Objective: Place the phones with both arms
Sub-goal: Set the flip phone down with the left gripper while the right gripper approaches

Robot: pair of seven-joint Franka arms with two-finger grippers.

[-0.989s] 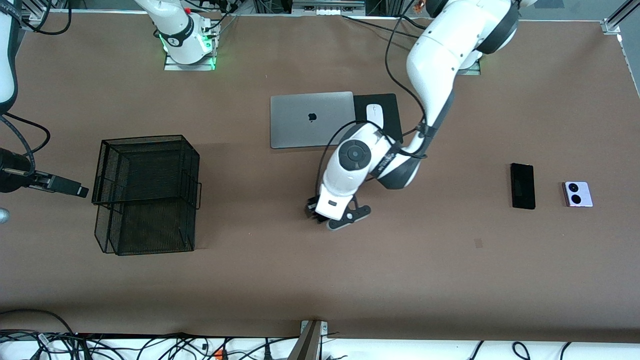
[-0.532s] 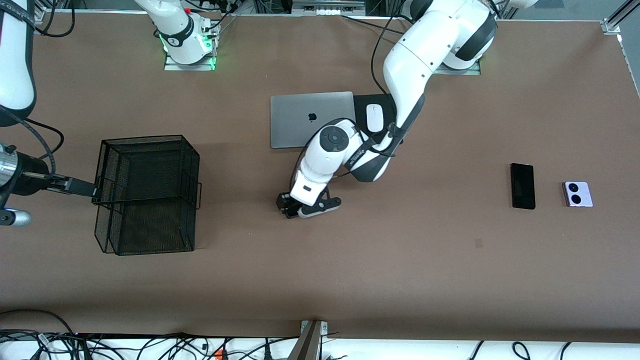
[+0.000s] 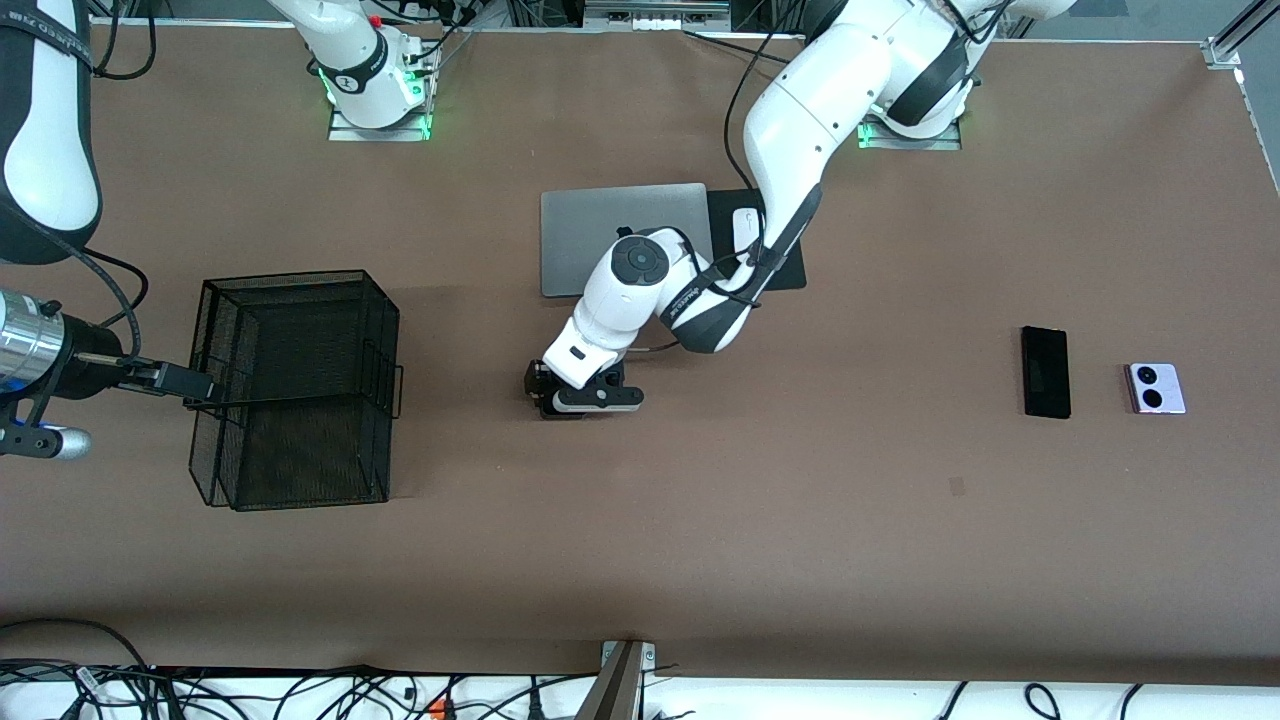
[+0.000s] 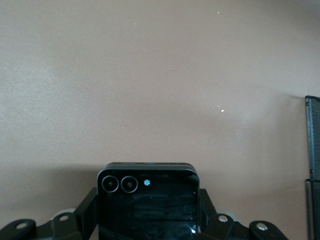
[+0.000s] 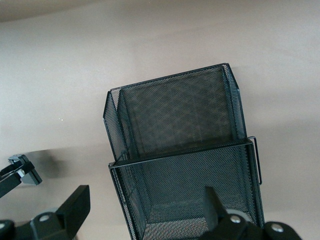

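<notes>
the left gripper [image 3: 560, 392], mid-frame in the front view, is clamped on the small black phone [image 4: 147, 200], apparently carrying it toward the mesh basket [image 3: 295, 385] at centre left. the right gripper [image 3: 165, 380], jaws wide and empty, sits at the basket's rim. the long black phone [image 3: 1046, 371] and lilac phone [image 3: 1156, 388] lie at centre right.

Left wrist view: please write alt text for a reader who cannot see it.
The left hand is shut on a small black phone with two round camera lenses, held above the bare brown table. The edge of a black mesh basket shows at one side.
</notes>
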